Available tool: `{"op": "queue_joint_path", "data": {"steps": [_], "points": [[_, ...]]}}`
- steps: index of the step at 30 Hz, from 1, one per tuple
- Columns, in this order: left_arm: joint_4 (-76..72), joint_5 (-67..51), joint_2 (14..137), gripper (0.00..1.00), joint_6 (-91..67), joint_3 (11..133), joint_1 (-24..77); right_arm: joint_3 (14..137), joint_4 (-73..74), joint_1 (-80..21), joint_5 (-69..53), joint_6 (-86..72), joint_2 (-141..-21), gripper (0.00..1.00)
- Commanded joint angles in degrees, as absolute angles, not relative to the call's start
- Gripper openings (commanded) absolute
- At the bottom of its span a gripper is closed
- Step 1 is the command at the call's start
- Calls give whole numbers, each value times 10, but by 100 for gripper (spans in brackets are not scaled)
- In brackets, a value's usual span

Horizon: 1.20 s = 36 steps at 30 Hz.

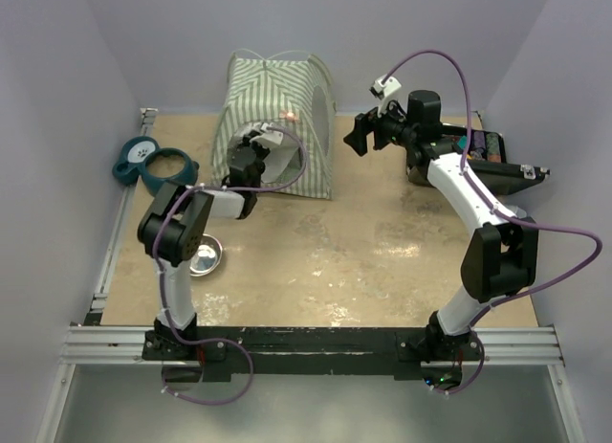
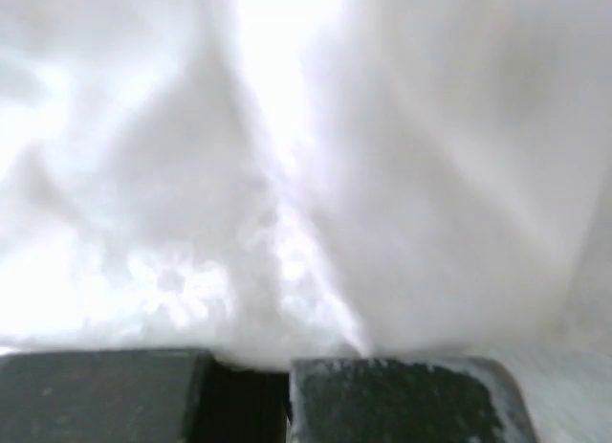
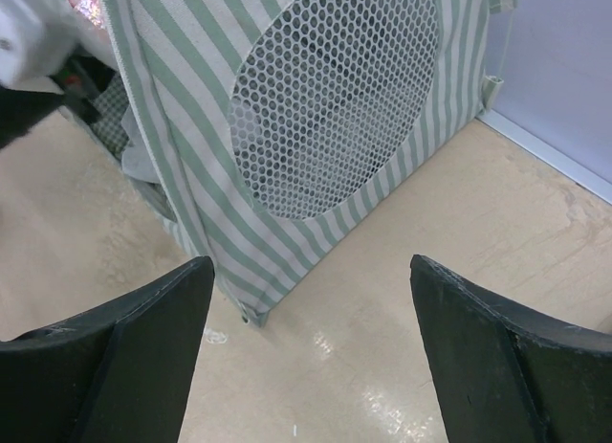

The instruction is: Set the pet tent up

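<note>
Left jaws are sitting shut, and we are seeing white cloth (image 2: 382,175) of the pet tent (image 1: 277,127) right up against their tips; we cannot tell if any is pinched. Our left arm (image 1: 182,223) is bending at the elbow and reaching into the tent's front. Right jaws are standing wide open, holding nothing. Our right arm (image 1: 469,194) is turning left, pointing at the mesh window (image 3: 335,99). The tent is standing upright at the back of the counter (image 1: 335,252). A teal dish (image 1: 153,164) is showing a white paw mark.

Left fingers (image 2: 402,405) pressed together; right fingers (image 3: 124,366) spread wide apart.
</note>
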<state>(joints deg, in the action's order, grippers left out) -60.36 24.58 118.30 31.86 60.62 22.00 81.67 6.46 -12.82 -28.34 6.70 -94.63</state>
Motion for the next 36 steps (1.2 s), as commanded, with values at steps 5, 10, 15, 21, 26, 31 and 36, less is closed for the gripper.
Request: {"op": "queue_joint_path", "data": {"steps": [5, 10, 15, 21, 26, 31, 36], "points": [[-159, 26, 936, 0, 169, 650, 241, 811, 25, -127, -315, 59, -931, 86], [57, -79, 904, 0, 115, 757, 235, 804, 16, -127, -323, 54, -927, 86], [212, -240, 905, 0, 113, 873, 222, 803, 18, -127, -335, 55, -926, 86], [423, -554, 980, 19, 98, 1008, 147, 806, 23, -127, -341, 60, -929, 88], [545, -571, 961, 60, 200, 1034, 130, 809, 33, -126, -345, 69, -926, 89], [552, -517, 877, 95, 247, 955, 127, 809, 35, -127, -352, 74, -926, 89], [535, -432, 850, 99, 208, 896, 70, 811, 38, -127, -358, 75, -926, 90]]}}
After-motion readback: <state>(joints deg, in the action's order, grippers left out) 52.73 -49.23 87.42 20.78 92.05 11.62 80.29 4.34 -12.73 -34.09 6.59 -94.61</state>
